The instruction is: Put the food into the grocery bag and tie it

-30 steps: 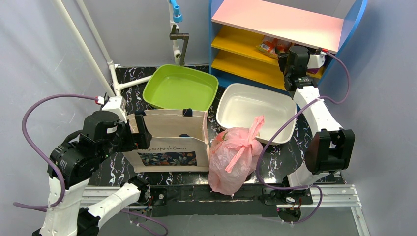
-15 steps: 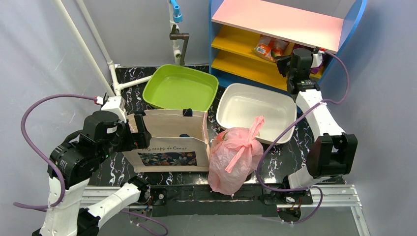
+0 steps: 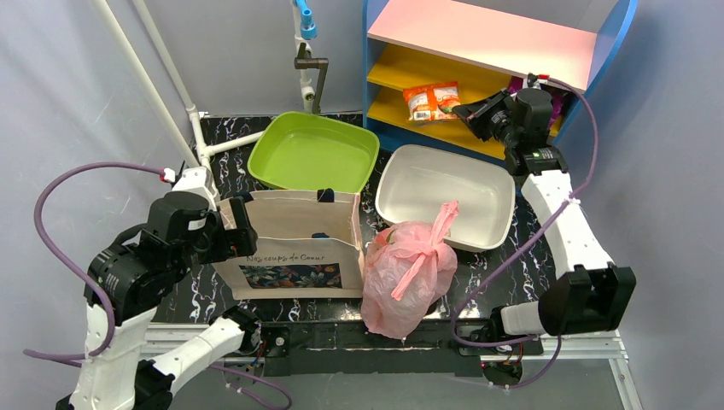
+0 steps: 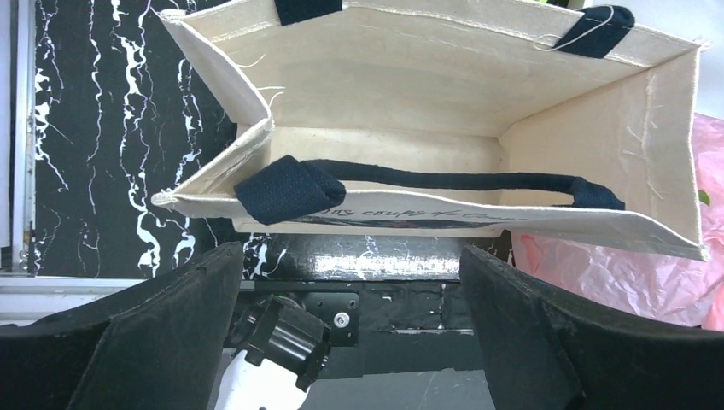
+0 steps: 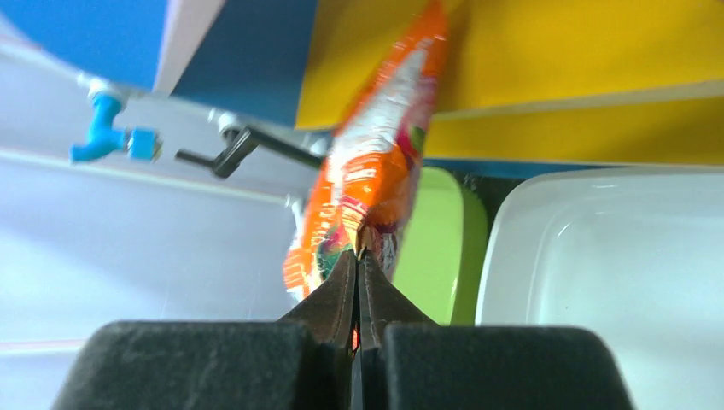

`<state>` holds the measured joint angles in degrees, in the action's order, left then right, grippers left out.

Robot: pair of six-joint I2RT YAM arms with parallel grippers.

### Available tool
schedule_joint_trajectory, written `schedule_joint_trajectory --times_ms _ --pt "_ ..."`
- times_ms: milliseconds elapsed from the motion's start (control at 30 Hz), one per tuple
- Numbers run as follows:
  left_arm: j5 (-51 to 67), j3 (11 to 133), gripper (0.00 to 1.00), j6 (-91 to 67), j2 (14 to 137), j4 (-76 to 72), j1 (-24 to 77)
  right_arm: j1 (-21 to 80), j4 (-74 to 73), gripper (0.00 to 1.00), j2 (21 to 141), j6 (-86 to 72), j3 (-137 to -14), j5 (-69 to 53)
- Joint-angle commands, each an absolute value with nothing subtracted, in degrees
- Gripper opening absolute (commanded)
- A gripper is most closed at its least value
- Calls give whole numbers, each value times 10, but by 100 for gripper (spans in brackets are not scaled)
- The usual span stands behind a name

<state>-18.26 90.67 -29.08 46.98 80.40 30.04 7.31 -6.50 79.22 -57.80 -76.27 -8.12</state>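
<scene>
My right gripper (image 5: pixel 359 256) is clamped on the thin edge of an orange snack packet (image 5: pixel 376 162) by the yellow shelf (image 3: pixel 397 81), so it dangles freely. The grocery bag (image 3: pixel 405 273) sits at the table's (image 3: pixel 529 256) near edge, apparently knotted. My left gripper (image 4: pixel 350 290) gapes idle over the canvas tote (image 4: pixel 444 102).

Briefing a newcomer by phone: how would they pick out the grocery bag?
Find the black marbled table. At its near edge, right of the tote, in front of the white tub, stands the bag. It alone is thin, crinkly pink plastic, handles bunched on top.
</scene>
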Motion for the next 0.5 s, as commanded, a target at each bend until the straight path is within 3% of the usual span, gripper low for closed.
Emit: schedule_joint_trajectory --times_ms 0,333,467 --pt "-202 924 96 -273 494 812 296 80 -62 1 736 -542 -778 -147" --pt "-152 913 85 -264 521 749 296 83 -90 1 697 -536 -826 -209" --pt "-132 899 72 -255 529 722 296 88 -91 1 682 -541 -838 -238"
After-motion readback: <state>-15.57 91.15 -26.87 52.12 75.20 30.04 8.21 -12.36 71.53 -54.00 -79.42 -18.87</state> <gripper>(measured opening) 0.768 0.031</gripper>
